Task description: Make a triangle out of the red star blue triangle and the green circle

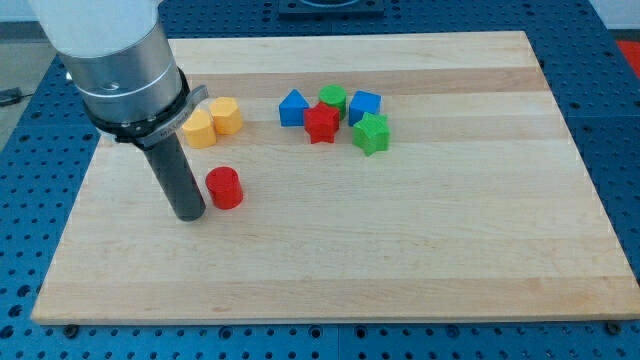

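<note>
The red star [321, 123] lies near the board's top middle. The blue triangle [292, 107] is just to its upper left and the green circle [333, 98] just above it; the three sit close together in a small cluster. My tip [189, 214] rests on the board at the view's left, well to the lower left of that cluster. It stands right beside a red cylinder [225, 187], on its left side.
A blue cube [364, 106] and a green star [371, 133] sit at the right of the cluster. Two yellow blocks [200, 129] [227, 116] lie above my tip, next to the arm's body. The wooden board [400, 260] ends in blue perforated table.
</note>
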`<state>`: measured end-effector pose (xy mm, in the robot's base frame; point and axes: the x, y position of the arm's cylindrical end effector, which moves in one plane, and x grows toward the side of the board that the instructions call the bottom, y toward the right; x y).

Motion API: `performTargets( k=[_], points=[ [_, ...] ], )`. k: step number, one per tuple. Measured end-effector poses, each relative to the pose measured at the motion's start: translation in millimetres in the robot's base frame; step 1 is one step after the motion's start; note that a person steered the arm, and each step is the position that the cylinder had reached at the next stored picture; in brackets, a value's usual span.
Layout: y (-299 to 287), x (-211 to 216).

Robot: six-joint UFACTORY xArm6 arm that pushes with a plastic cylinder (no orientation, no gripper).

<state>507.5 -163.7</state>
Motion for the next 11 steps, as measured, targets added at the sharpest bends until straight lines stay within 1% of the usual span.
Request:
performTargets(
  k=[1, 2, 3, 4, 5, 6, 7, 8, 9, 10, 11],
  points=[
    [-26, -6],
    [-34, -37],
    [9, -78],
    [76, -107],
    [101, -138],
    [102, -151],
    [149, -172],
    [178, -189],
    [177, -189],
    [177, -173],
    [171, -145]
  ],
)
